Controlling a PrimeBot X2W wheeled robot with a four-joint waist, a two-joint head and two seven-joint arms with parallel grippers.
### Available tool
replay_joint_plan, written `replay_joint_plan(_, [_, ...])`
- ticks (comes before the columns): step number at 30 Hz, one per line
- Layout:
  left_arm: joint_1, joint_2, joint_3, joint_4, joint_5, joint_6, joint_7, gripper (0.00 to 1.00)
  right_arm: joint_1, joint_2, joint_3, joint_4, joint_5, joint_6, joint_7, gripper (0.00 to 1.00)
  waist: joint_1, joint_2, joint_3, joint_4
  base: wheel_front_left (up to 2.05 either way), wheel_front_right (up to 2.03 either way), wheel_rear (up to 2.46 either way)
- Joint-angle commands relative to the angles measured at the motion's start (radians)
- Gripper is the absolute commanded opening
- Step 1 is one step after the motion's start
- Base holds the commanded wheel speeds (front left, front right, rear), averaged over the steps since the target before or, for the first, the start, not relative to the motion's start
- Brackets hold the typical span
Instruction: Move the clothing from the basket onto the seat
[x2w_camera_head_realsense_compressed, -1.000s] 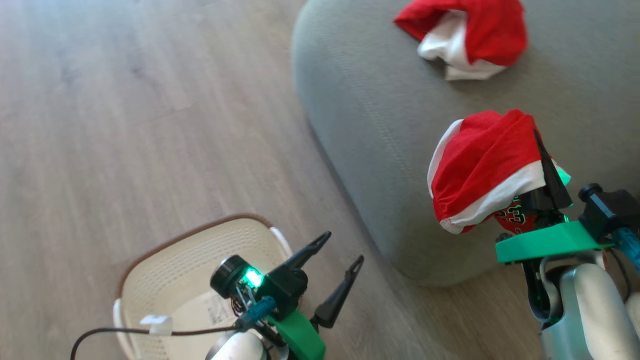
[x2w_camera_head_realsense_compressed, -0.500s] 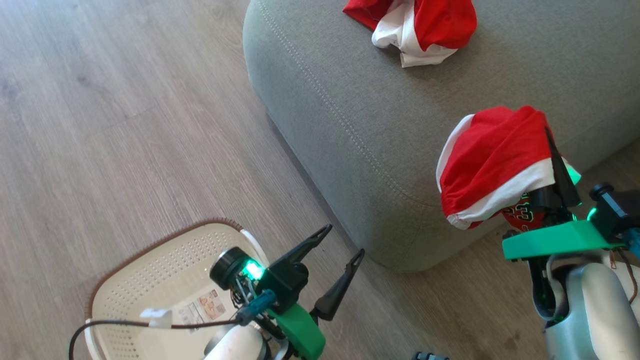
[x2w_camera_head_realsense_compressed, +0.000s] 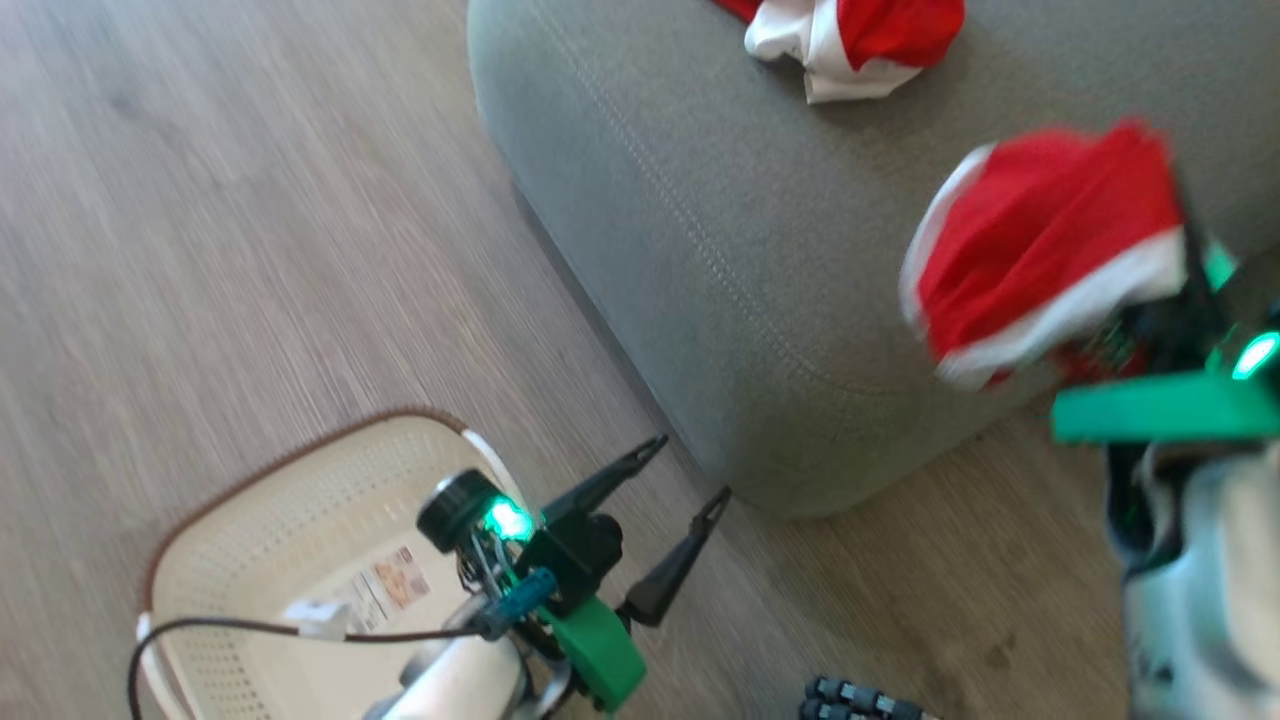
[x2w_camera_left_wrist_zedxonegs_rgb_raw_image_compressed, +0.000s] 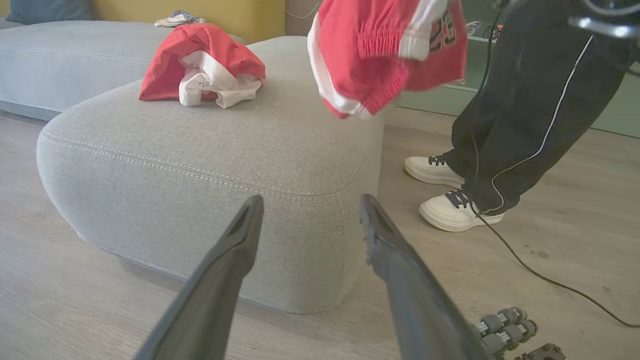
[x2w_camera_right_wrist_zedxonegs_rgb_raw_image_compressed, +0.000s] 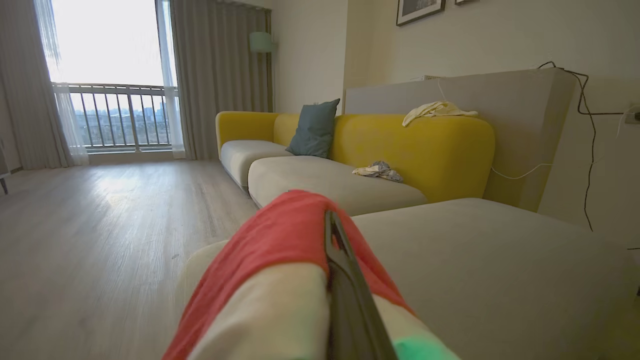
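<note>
The cream basket (x2w_camera_head_realsense_compressed: 300, 470) stands on the floor at the lower left, its floor bare except for a paper label. My left gripper (x2w_camera_head_realsense_compressed: 688, 468) hangs open just right of it; its fingers (x2w_camera_left_wrist_zedxonegs_rgb_raw_image_compressed: 312, 200) point at the side of the grey-green seat (x2w_camera_head_realsense_compressed: 720, 200). One red and white piece of clothing (x2w_camera_head_realsense_compressed: 860, 40) lies crumpled on the seat (x2w_camera_left_wrist_zedxonegs_rgb_raw_image_compressed: 225, 145). My right gripper (x2w_camera_head_realsense_compressed: 1175, 165) is shut on a second red garment (x2w_camera_head_realsense_compressed: 1040, 250), held above the seat's near right corner. That garment (x2w_camera_left_wrist_zedxonegs_rgb_raw_image_compressed: 380, 55) shows printed numbers and drapes over the right gripper (x2w_camera_right_wrist_zedxonegs_rgb_raw_image_compressed: 328, 215).
A person's dark trouser legs (x2w_camera_left_wrist_zedxonegs_rgb_raw_image_compressed: 525, 100) and white shoes (x2w_camera_left_wrist_zedxonegs_rgb_raw_image_compressed: 450, 210) stand right of the seat, with a cable trailing on the wood floor. A yellow sofa (x2w_camera_right_wrist_zedxonegs_rgb_raw_image_compressed: 410, 145) with a blue cushion runs behind the seat. Small grey rollers (x2w_camera_left_wrist_zedxonegs_rgb_raw_image_compressed: 505, 325) sit near my base.
The head camera has shifted. My right gripper has carried the held garment higher and farther over the seat. The left gripper stays open beside the basket.
</note>
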Motion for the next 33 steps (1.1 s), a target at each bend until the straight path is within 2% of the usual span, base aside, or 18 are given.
replay_joint_plan(1, [-0.048,0.011,0.024,-0.038,0.011,-0.001,-0.005,1.0,-0.085,-0.015,0.01,-0.047,-0.005,0.0,-0.002,0.0,0.0,0.0,0.038,-0.004,0.0,0.0,0.0])
replay_joint_plan(6, [-0.084,0.044,0.018,-0.053,0.025,-0.001,-0.005,1.0,-0.235,-0.075,-0.032,-0.043,0.006,0.0,-0.002,0.0,0.0,0.0,0.141,0.002,0.0,0.0,0.0])
replay_joint_plan(11, [-0.127,0.1,-0.015,-0.057,0.055,-0.001,-0.005,1.0,-0.397,-0.146,-0.083,-0.001,0.015,0.0,-0.002,0.0,0.0,0.0,0.253,0.023,0.0,0.0,0.0])
replay_joint_plan(18, [-0.165,0.132,-0.066,-0.077,0.062,-0.001,-0.005,1.0,-0.603,-0.232,-0.176,0.147,-0.007,0.0,-0.002,0.0,0.0,0.0,0.362,0.082,0.0,0.0,0.0])
replay_joint_plan(21, [-0.18,0.138,-0.078,-0.082,0.07,-0.001,-0.005,1.0,-0.676,-0.222,-0.24,0.213,0.059,0.0,-0.002,0.0,0.0,0.0,0.394,0.112,0.0,0.0,0.0])
replay_joint_plan(23, [-0.19,0.141,-0.089,-0.087,0.083,-0.001,-0.005,1.0,-0.719,-0.248,-0.268,0.264,0.083,0.0,-0.002,0.0,0.0,0.0,0.416,0.131,0.0,0.0,0.0])
replay_joint_plan(27, [-0.205,0.134,-0.105,-0.1,0.088,-0.001,-0.005,1.0,-0.778,-0.315,-0.299,0.355,0.01,0.0,-0.002,0.0,0.0,0.0,0.453,0.174,0.0,0.0,0.0])
replay_joint_plan(33, [-0.238,0.126,-0.104,-0.12,0.093,0.008,-0.005,1.0,-0.892,-0.357,-0.362,0.514,-0.141,0.0,-0.002,0.0,0.0,0.0,0.513,0.25,0.0,0.0,0.0])
